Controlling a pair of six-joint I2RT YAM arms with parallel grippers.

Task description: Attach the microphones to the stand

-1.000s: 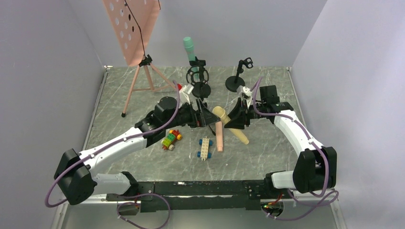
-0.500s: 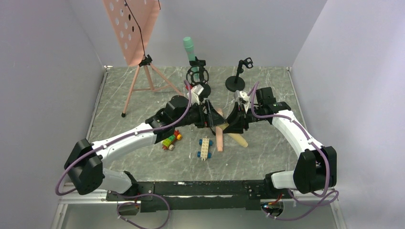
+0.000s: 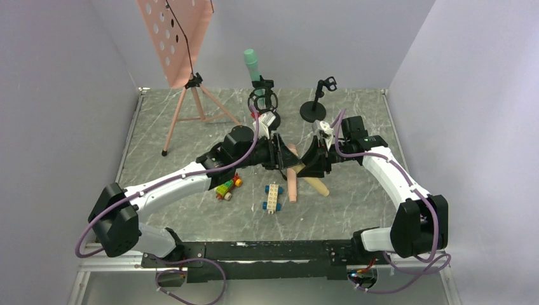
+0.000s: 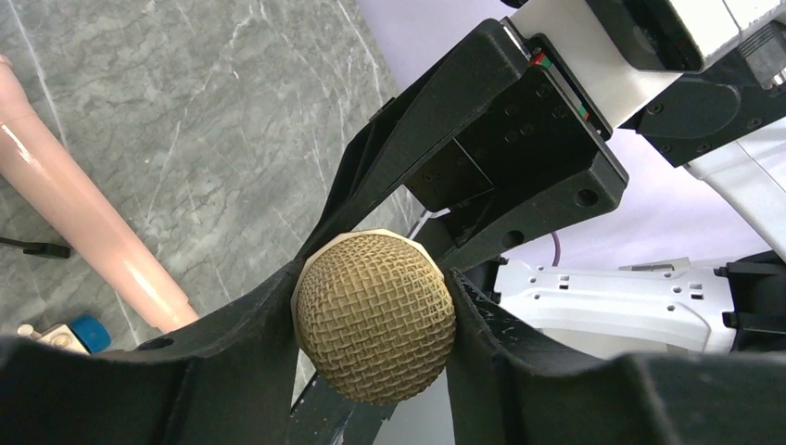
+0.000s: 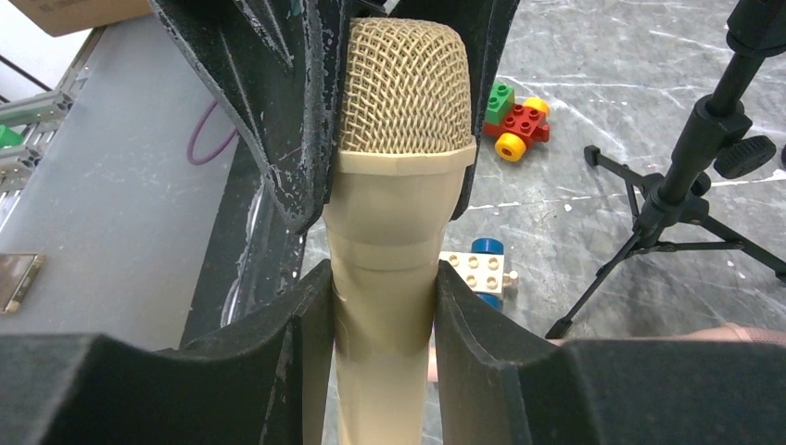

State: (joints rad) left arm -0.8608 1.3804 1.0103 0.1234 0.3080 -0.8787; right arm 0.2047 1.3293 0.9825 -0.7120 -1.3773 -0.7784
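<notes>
The pale tan microphone [image 5: 394, 204] hangs above the table between both arms, its tail [image 3: 316, 185] sloping down to the right. My right gripper [image 5: 385, 315] is shut on its body. My left gripper [image 4: 375, 320] has closed round its mesh head [image 4: 375, 306], with both fingers touching the mesh. The salmon pink microphone [image 3: 292, 184] lies on the table just below them. In a black stand [image 3: 262, 98] at the back sits the mint green microphone [image 3: 252, 63], upright. To its right is a second black stand [image 3: 316, 105] with nothing in its clip.
Two toy-brick cars [image 3: 227, 185] [image 3: 272, 197] lie in front of the grippers. A black tripod [image 5: 686, 176] stands close to the held microphone. A pink music stand [image 3: 178, 44] on tripod legs fills the back left. Grey walls close in three sides.
My left arm has moved right to the tan microphone's head, and its jaws have gone from wide open to closed on the mesh. My right gripper shifted a little toward the front, holding on.
</notes>
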